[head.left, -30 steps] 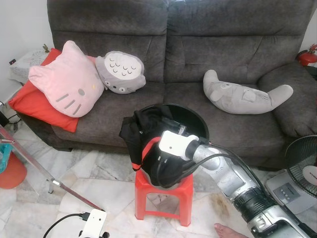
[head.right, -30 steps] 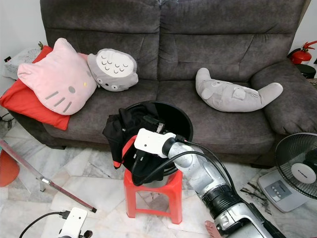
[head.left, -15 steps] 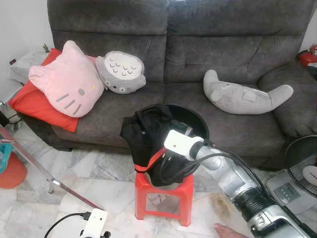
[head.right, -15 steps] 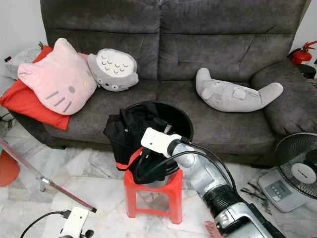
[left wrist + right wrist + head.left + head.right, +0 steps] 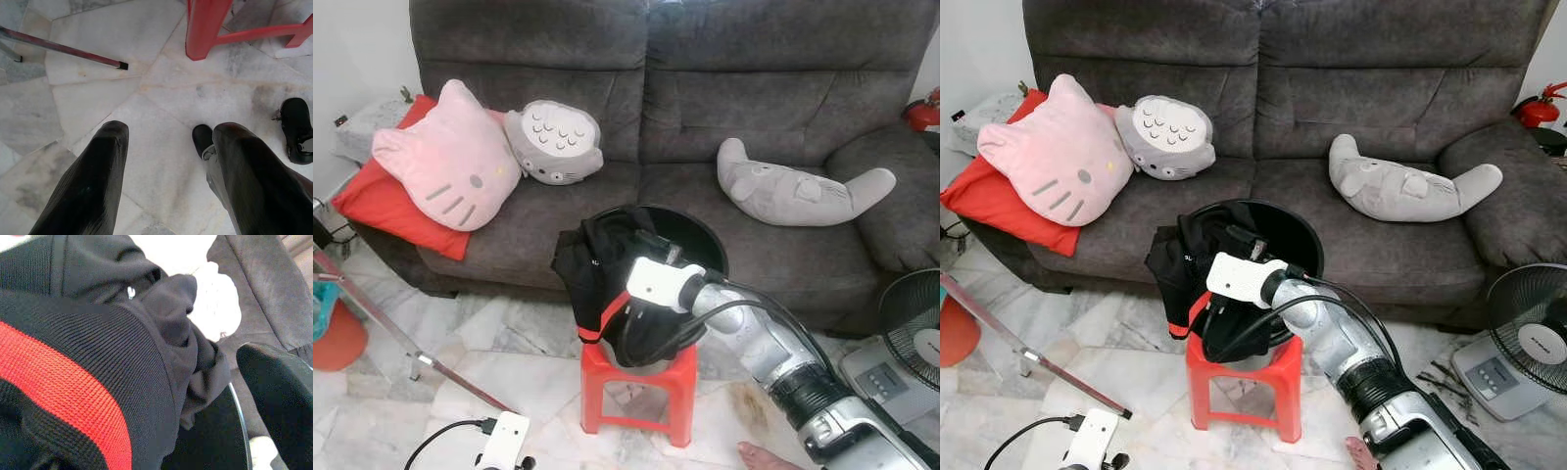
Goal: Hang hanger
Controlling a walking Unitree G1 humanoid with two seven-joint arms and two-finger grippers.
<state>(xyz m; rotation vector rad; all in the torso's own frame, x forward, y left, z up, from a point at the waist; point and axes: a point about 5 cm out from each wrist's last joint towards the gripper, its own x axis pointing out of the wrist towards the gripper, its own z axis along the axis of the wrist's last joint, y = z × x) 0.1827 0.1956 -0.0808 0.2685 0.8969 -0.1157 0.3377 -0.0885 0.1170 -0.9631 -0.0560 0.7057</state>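
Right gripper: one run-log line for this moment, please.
right gripper at black garment | garment in black basin on red stool | left gripper idle, fingers open

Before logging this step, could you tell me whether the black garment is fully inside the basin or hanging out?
Hanging out: the black garment spills over the black basin's rim, above the red stool.

grey sofa (image 5: 724,88), pink cushion (image 5: 445,162) — fan (image 5: 913,328)

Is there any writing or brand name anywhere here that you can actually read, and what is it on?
None can be read.
Fan: a dark mark at the centre of its grille, too small to read.
Fan base: buttons and marks on its panel, blurred.
Black garment: a small pale mark on the cloth, too small to tell.
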